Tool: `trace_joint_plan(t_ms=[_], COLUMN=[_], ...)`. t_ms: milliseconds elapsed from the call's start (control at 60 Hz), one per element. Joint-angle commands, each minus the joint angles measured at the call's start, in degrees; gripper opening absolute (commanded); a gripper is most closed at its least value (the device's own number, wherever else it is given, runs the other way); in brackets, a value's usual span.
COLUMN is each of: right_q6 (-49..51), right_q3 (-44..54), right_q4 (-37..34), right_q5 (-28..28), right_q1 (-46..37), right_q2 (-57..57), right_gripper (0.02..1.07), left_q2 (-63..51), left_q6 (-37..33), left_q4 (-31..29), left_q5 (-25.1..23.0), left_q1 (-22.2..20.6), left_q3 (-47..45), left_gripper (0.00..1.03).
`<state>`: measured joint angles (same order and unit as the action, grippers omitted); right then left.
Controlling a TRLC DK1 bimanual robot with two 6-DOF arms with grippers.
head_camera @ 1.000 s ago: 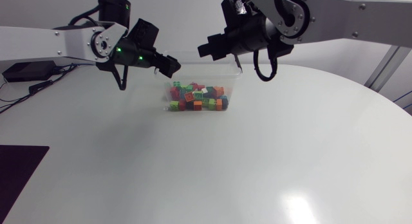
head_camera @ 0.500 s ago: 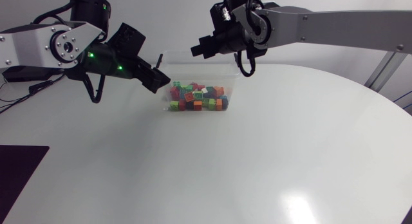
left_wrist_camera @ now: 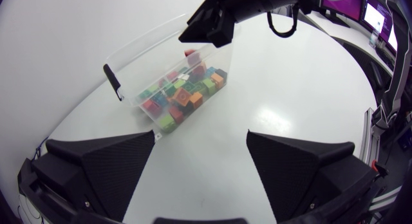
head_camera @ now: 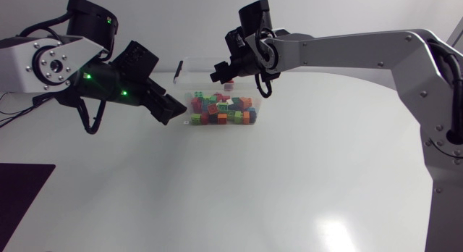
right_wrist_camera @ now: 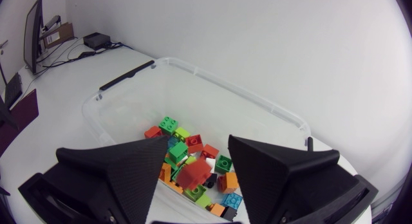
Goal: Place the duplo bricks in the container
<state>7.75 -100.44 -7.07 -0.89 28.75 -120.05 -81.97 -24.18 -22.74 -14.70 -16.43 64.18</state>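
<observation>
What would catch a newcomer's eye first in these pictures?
A clear container at the table's far side, holding a heap of bright duplo bricks. The right gripper is open above it, a red brick falling just below its fingers. The left gripper, open too, is beside the container.

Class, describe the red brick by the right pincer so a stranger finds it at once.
Find the clear container on the white table. The right pincer hangs over it, open, and the red brick is falling just below its fingers. All other bricks lie piled inside.
</observation>
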Motion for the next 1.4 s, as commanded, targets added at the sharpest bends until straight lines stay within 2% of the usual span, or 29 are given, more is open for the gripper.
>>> trace_joint_plan(t_ms=[0,183,617,1067,1383], right_q6=[1.5,2.0,4.2,6.7,9.4], right_q3=[-0.5,5.2,29.3,49.1,60.7], right_q4=[0.7,2.2,10.3,10.6,9.9], right_q5=[-0.7,-2.6,-7.4,-7.9,-9.7], right_q1=[0.0,-0.5,-5.5,-14.9,-16.9], right_q2=[0.4,6.8,30.5,55.3,70.8], right_gripper=[0.95,0.98,1.01,1.02,1.02], left_q2=[2.2,6.7,18.5,32.2,42.9], left_q6=[-1.3,-1.7,-2.3,-1.7,-1.8], left_q4=[-1.4,-1.9,-1.0,-0.6,1.3], left_q5=[-0.2,-0.3,-0.3,0.0,0.2], left_q1=[-0.2,1.2,6.1,10.8,15.5], left_q3=[-1.8,-4.6,-12.7,-20.5,-27.7], left_gripper=[0.99,0.99,0.99,0.99,0.99])
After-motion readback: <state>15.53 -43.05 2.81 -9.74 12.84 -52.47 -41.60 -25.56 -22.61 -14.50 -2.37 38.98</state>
